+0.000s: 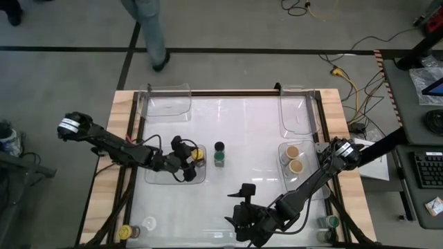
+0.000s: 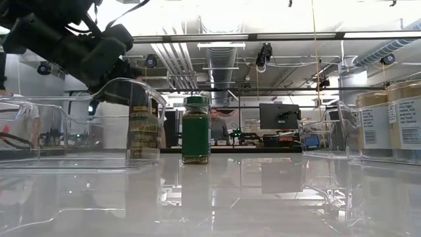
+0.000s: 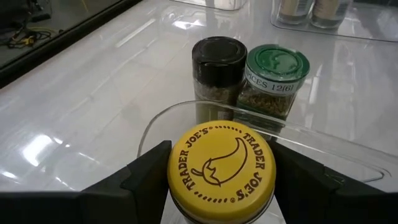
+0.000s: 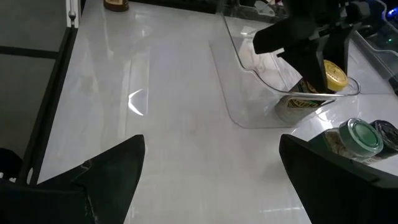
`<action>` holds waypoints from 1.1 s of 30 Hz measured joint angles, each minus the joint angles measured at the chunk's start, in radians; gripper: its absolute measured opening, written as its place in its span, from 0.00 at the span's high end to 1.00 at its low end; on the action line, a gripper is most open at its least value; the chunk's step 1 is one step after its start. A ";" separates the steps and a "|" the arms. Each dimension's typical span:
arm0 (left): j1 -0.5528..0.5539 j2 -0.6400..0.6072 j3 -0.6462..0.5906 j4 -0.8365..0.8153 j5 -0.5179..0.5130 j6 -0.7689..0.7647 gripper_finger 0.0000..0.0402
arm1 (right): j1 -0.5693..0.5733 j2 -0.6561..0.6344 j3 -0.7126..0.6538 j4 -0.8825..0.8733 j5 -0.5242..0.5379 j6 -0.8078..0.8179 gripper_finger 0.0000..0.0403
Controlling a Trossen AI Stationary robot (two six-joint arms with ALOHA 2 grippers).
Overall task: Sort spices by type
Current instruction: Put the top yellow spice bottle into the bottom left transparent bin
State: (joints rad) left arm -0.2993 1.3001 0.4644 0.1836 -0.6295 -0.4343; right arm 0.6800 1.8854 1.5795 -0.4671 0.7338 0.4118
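Straddling the yellow-lidded spice jar [image 3: 221, 166], the left gripper [image 1: 192, 160] has a finger on each side of the lid; we count it clamped. That jar stands inside the clear tray [image 1: 158, 177], near its rim. Just beyond that rim, the black-lidded jar [image 1: 219, 146] and green-lidded jar [image 1: 219, 160] touch. Right gripper [image 1: 242, 205] hangs spread, well apart from the tray, over bare tabletop.

Clear plastic trays [image 1: 166, 100] at table's [image 1: 121, 117] far corners; person's legs [image 1: 149, 31] beyond; keyboard [image 1: 429, 169] far right.
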 joint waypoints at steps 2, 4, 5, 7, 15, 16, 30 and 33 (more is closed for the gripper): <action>0.000 -0.003 0.000 -0.003 0.000 0.000 0.44 | 0.000 0.000 -0.001 0.000 0.000 0.000 0.10; 0.000 -0.009 -0.001 -0.008 0.002 0.002 0.44 | 0.000 0.000 -0.001 0.000 0.000 0.001 0.10; 0.000 -0.010 -0.001 -0.008 0.001 0.001 0.44 | 0.000 0.000 -0.002 0.000 0.000 0.003 0.10; 0.000 -0.010 -0.001 -0.008 -0.006 -0.004 0.44 | 0.000 0.000 -0.003 0.000 0.000 0.009 0.10; 0.000 -0.010 -0.002 -0.010 -0.013 -0.008 0.44 | 0.000 0.000 -0.006 0.000 0.000 0.015 0.10; 0.000 -0.010 -0.002 -0.010 -0.013 -0.008 0.44 | 0.000 0.000 -0.006 0.000 0.000 0.015 0.10; 0.000 -0.010 -0.003 -0.015 -0.012 -0.005 0.40 | 0.000 0.000 -0.007 0.000 0.000 0.015 0.10; 0.000 -0.006 -0.008 -0.040 -0.006 -0.007 0.37 | 0.000 0.000 -0.009 0.000 0.000 0.020 0.10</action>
State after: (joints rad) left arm -0.2991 1.2936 0.4564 0.1438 -0.6355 -0.4414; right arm 0.6800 1.8854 1.5708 -0.4675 0.7334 0.4316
